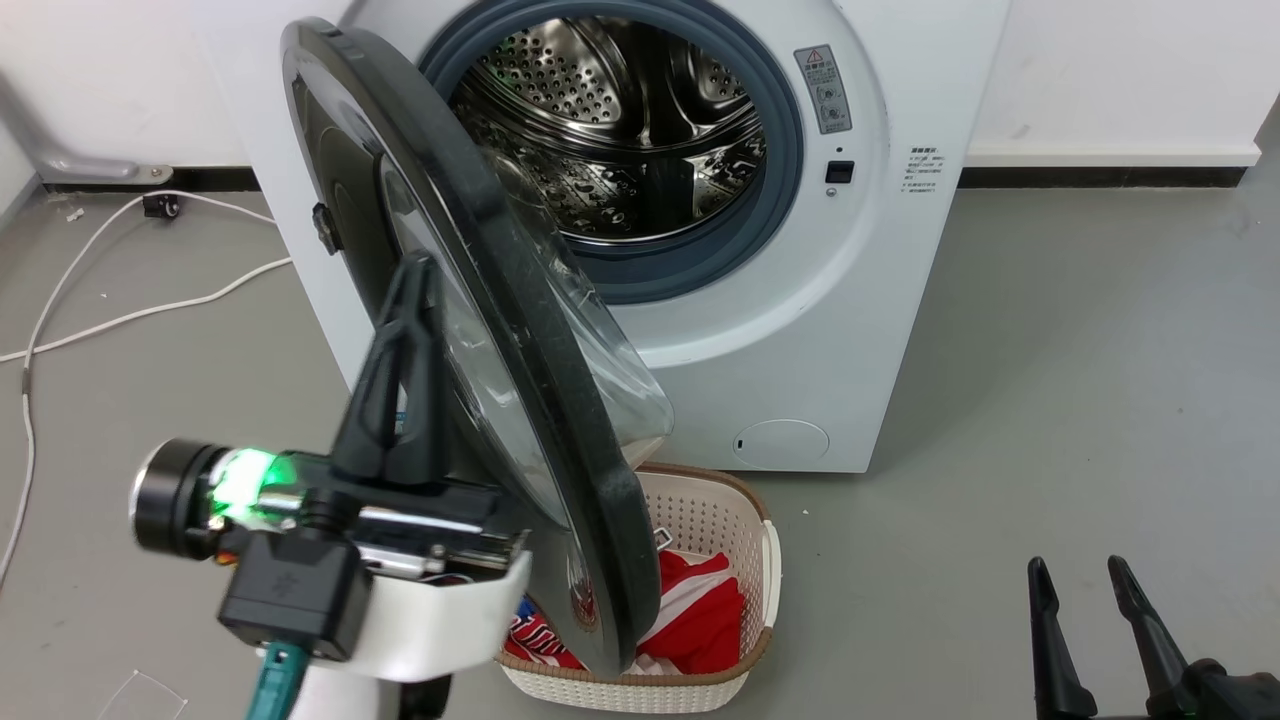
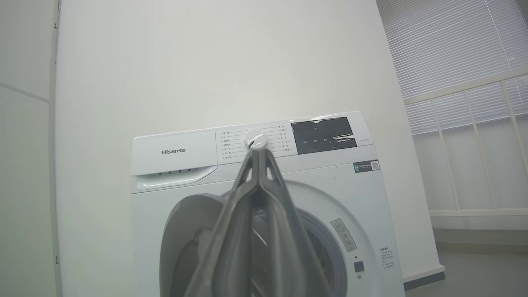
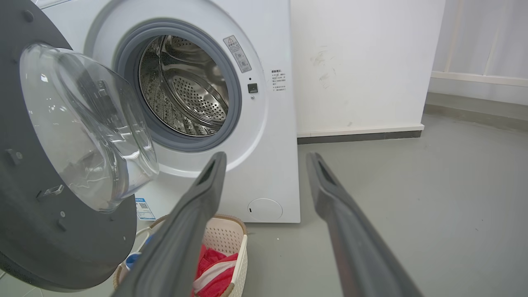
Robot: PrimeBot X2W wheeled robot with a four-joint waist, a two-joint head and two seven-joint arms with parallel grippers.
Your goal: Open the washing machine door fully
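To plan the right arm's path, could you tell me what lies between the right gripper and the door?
Head view: between right gripper and door lie bare floor and a laundry basket.

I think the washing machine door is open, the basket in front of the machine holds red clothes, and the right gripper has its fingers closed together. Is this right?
Not fully. The right gripper is open, its fingers apart with nothing between them, as the right wrist view shows. The rest holds: the washing machine door is open, and the basket in front of the machine holds red clothes.
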